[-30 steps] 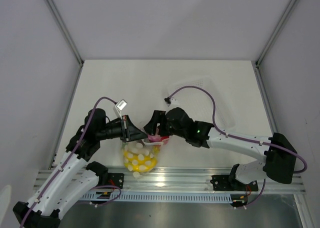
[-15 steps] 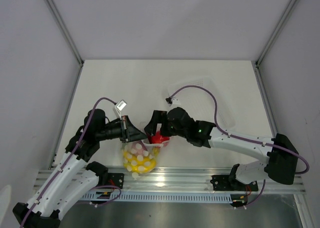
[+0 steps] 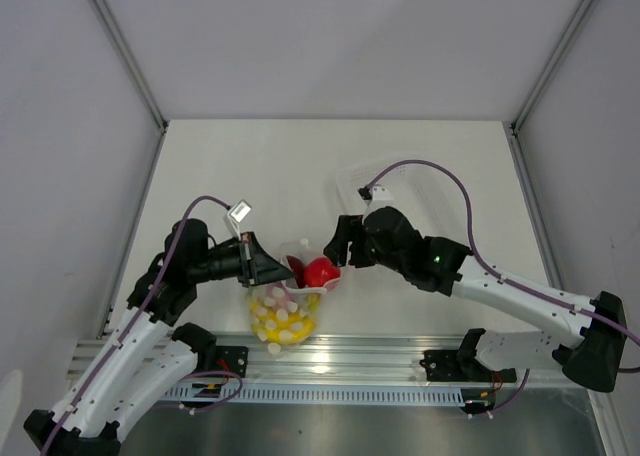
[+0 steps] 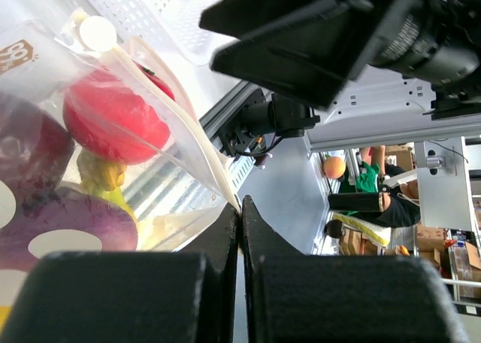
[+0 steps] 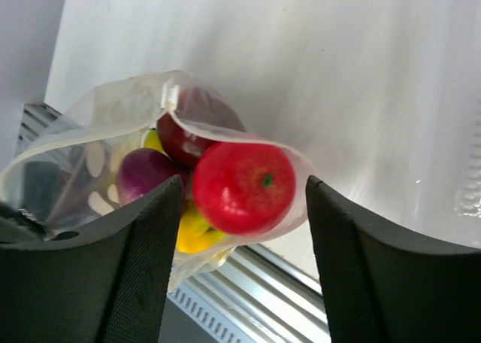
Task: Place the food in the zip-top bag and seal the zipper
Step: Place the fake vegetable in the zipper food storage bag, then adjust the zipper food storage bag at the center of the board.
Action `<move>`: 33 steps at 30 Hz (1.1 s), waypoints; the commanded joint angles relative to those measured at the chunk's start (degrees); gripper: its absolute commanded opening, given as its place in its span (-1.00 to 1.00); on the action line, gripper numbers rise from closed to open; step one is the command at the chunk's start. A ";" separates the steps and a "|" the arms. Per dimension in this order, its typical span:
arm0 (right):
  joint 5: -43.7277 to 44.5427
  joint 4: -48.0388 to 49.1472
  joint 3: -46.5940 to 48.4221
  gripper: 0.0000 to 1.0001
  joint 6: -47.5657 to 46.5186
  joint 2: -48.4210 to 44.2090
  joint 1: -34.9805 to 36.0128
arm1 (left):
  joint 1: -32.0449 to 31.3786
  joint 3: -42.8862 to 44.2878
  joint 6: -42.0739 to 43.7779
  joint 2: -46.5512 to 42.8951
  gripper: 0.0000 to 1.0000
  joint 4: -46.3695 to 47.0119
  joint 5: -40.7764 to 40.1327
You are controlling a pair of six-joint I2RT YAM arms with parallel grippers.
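The red round fruit (image 5: 242,186) is sitting in the right part of the open mouth of the zip-top bag (image 5: 83,151), leaving the rest of the mouth open. The left gripper (image 3: 284,267) is pinching the bag's left edge, closing off that side. The right gripper (image 3: 337,253), jaws apart, is hovering just right of the mouth. The table (image 3: 250,166) beyond is offering open passage, while the tray (image 3: 420,201) is crowding the far right.

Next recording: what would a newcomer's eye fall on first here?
A bright red fruit sits in the open mouth of a clear bag, near the table's front edge. The left gripper pinches the bag's rim with shut jaws; the right gripper hangs open beside it.
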 commanded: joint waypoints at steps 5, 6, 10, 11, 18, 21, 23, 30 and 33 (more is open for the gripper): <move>-7.58 2.35 -2.56 0.18 -18.51 -0.95 -4.69 | 0.05 4.71 -0.34 -1.82 -0.99 -0.49 2.59; -10.12 3.31 -2.82 0.18 -19.50 -0.95 -5.40 | 0.05 4.98 -0.08 -2.00 -0.99 -0.93 2.67; -19.09 6.48 -3.70 0.17 -24.16 -0.95 -9.27 | 0.05 5.59 0.54 -2.44 -0.99 -2.69 2.94; -22.15 6.92 -3.62 0.16 -24.86 -0.87 -9.89 | 0.05 5.42 0.45 -2.62 -0.99 -2.78 3.20; -33.24 11.48 -4.14 0.05 -26.63 1.06 -12.35 | 0.05 4.72 -1.48 -3.85 -0.99 -1.64 5.13; -40.45 16.14 -6.51 0.02 -25.92 2.21 -12.27 | 0.05 4.98 -1.31 -4.11 -0.99 -1.90 5.31; -41.52 17.64 -7.74 0.02 -25.40 3.52 -11.83 | 0.05 5.24 -1.13 -4.29 -0.99 -2.60 5.40; -41.43 20.10 -11.44 0.01 -25.04 3.53 -11.30 | -0.03 5.07 -1.04 -4.81 -0.99 -3.13 5.49; -41.61 20.02 -12.05 0.00 -25.57 3.97 -11.47 | -0.03 5.15 -1.31 -4.99 -0.99 -2.70 5.84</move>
